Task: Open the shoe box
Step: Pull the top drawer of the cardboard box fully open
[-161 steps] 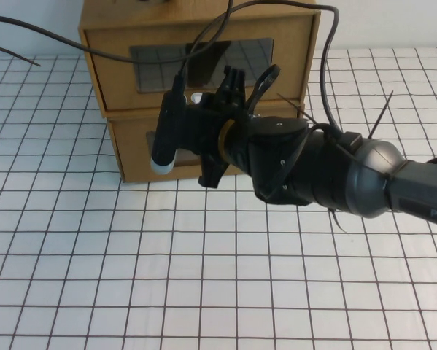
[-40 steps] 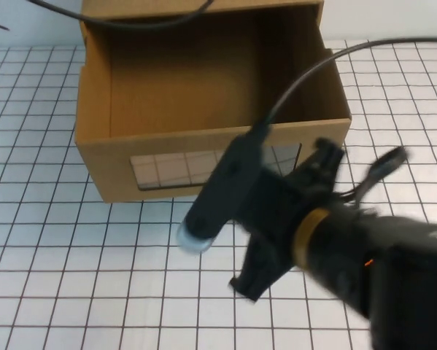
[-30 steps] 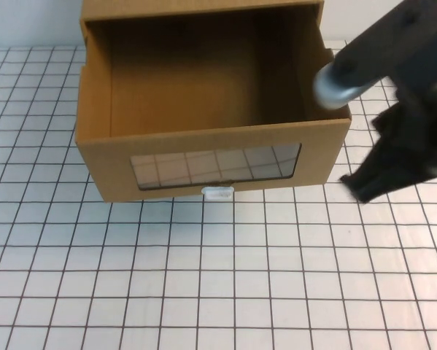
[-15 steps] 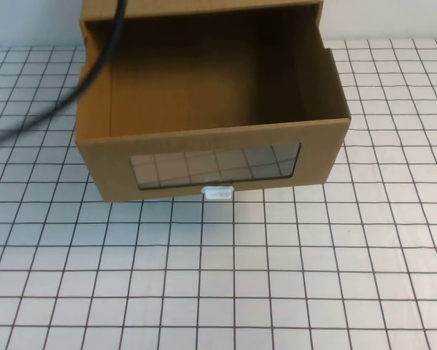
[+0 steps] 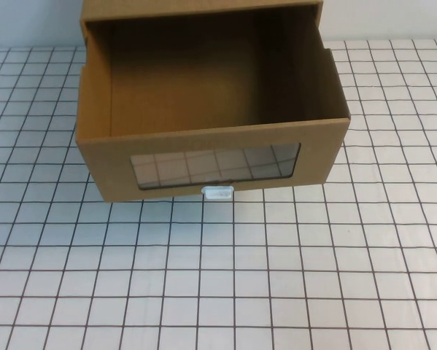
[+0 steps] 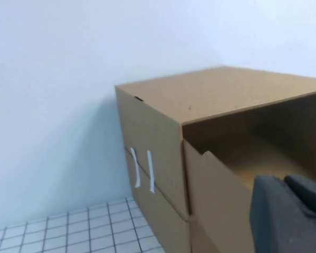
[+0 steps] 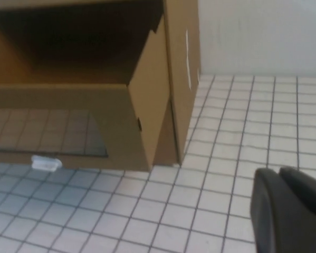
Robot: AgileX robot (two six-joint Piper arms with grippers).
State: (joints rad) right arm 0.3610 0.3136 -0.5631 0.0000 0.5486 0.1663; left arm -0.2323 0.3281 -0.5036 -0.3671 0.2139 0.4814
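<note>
The cardboard shoe box (image 5: 196,6) stands at the back of the table with its drawer (image 5: 116,171) pulled far out toward me, showing a bare brown inside. The drawer front has a clear window (image 5: 214,165) and a small white pull tab (image 5: 219,192) under it. Neither arm shows in the high view. My left gripper (image 6: 283,180) is shut and holds nothing, off the box's left side beside the drawer (image 6: 221,195). My right gripper (image 7: 278,171) is shut and holds nothing, above the gridded mat to the right of the drawer (image 7: 147,105), apart from the tab (image 7: 46,163).
A white mat with a black grid (image 5: 218,277) covers the table in front of and beside the box. A pale wall (image 6: 52,79) rises behind the box. Two white tape strips (image 6: 142,168) mark the box's left side.
The right arm, in front of the open drawer over a second ago, swung off to the right and left the high view. A cable has cleared too. The drawer stays out.
</note>
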